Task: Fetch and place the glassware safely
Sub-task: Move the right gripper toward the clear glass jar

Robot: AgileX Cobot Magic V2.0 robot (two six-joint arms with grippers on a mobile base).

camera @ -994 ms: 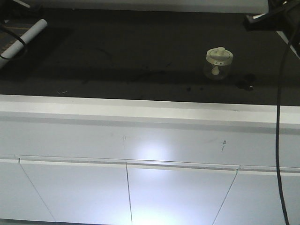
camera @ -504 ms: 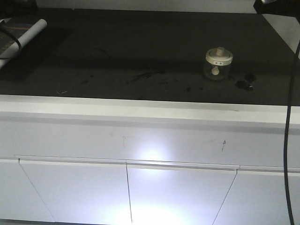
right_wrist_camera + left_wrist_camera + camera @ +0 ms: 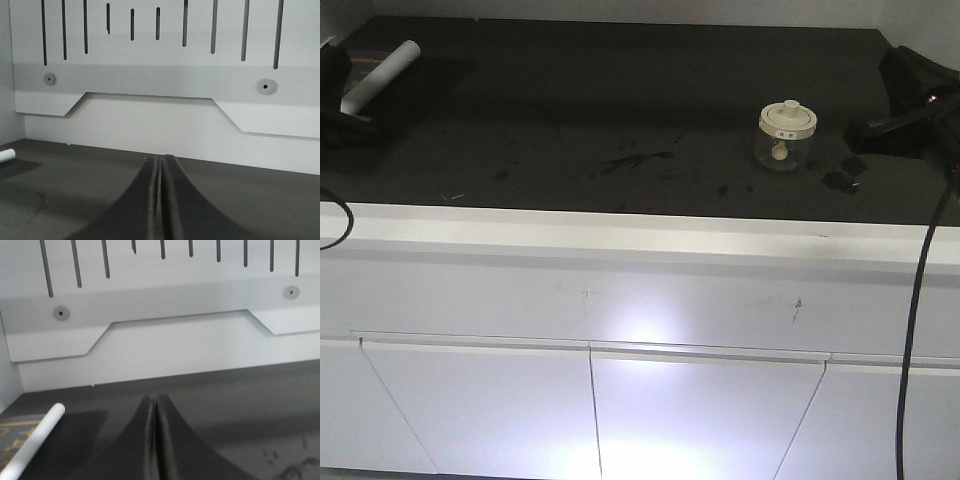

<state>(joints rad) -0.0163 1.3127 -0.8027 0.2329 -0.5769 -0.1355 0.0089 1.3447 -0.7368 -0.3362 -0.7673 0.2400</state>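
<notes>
The glassware, a small squat clear jar (image 3: 787,135) with a cream-white knobbed lid, stands upright on the dark countertop (image 3: 620,100) at the right; neither wrist view shows it. My right gripper (image 3: 855,130) hovers just right of the jar, apart from it. In the right wrist view its jaws (image 3: 161,160) are pressed together and empty, pointing at the white back wall. My left gripper (image 3: 335,90) is at the far left edge. In the left wrist view its jaws (image 3: 153,400) are shut and empty.
A grey-white rolled tube (image 3: 380,78) lies at the back left on a dark mat; it also shows in the left wrist view (image 3: 35,445) and the right wrist view (image 3: 6,155). A white slotted back panel (image 3: 165,315) closes the rear. White cabinet fronts (image 3: 620,400) lie below.
Both arms have come down: the right one from the top right corner to beside the jar, the left one into view at the left edge. The jar has not moved.
</notes>
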